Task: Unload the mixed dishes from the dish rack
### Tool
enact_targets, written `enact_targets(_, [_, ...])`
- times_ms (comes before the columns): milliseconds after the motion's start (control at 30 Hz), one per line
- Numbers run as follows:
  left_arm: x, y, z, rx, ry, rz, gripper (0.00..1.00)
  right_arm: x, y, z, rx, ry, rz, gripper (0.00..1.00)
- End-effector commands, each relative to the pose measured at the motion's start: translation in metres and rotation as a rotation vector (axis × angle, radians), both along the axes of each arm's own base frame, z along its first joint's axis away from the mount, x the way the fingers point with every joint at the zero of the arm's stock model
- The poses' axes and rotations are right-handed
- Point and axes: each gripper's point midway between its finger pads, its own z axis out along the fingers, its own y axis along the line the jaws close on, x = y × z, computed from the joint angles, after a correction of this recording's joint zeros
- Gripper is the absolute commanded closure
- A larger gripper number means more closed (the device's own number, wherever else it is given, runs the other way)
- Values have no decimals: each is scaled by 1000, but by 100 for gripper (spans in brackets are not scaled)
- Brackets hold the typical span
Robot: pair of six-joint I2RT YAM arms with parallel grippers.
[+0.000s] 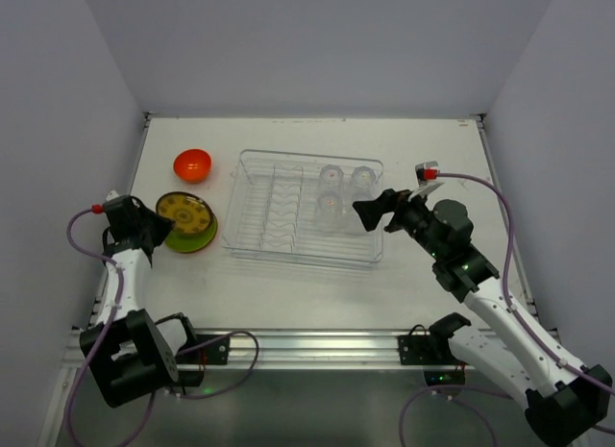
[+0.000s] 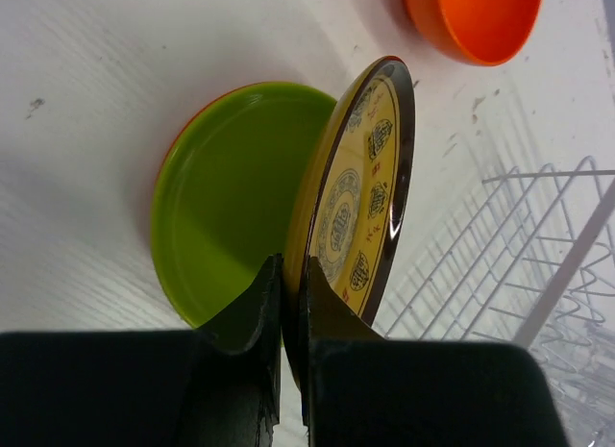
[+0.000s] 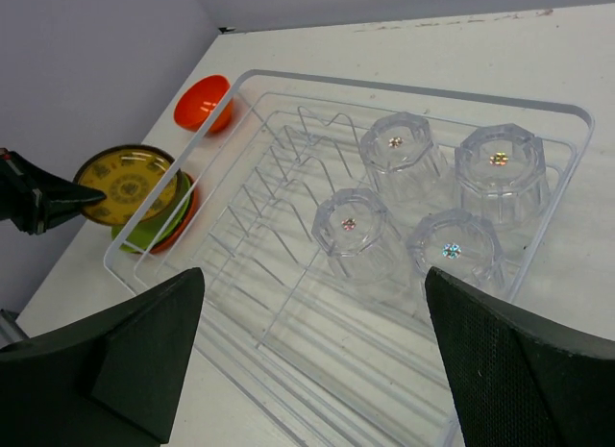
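Four faceted clear cups (image 3: 399, 154), ribbed rack (image 3: 404, 86)

White tabletop (image 1: 288, 284) (faintly scuffed), plain pale grey walls (image 1: 317, 43) on three sides, aluminium rail (image 1: 307, 346) at front

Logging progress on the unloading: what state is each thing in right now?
Dish rack: plate slots empty.
Four clear cups: upside down in the rack.
Yellow-brown plate: tilted on edge, gripped at its rim.
Lime green plate: lying flat outside the rack.
Orange bowl: upright, outside the rack.
Left gripper: shut on the yellow-brown plate.
Right gripper: open, holding nothing.
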Motion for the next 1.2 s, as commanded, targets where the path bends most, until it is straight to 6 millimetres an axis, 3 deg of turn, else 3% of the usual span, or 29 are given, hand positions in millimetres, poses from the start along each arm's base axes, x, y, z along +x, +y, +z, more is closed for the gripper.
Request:
enact_targets(0, [11, 14, 15, 35, -84, 45, 100, -1, -6, 6, -27, -46, -9, 1])
enact_targets(167, [2, 15, 0, 49, -44, 59, 100, -6, 2, 6, -19, -52, 46, 1])
enact_targets(200, [1, 15, -2, 51, -38, 62, 96, -7, 3, 7, -20, -55, 54, 1])
enact_targets(233, [-1, 15, -5, 53, -32, 59, 81, -8, 4, 7, -23, -59, 62, 1])
enact_targets(333, [-2, 12, -5, 46, -32, 44, 52, -11, 4, 8, -23, -67, 73, 1])
enact_targets(500, [-6, 11, 8, 68, -61, 41, 23, -9, 1, 7, -29, -68, 55, 1])
enact_targets(600, [-7, 8, 12, 76, -73, 24, 11, -8, -1, 4, -39, -58, 44, 1])
enact_targets(800, [-11, -4, -13, 39, -25, -22, 1, -3, -4, -2, -75, -36, 21, 1])
enact_targets(1000, [-13, -14, -27, 35, 19, -51, 0, -1, -5, -5, -83, -31, 16, 1])
enact_targets(1133, [-19, -3, -17, 84, 24, 3, 0, 2, -8, -5, -74, -21, -13, 1])
enact_targets(1167, [-19, 0, -7, 107, -3, 13, 0, 2, -10, -12, -86, 10, -26, 1])
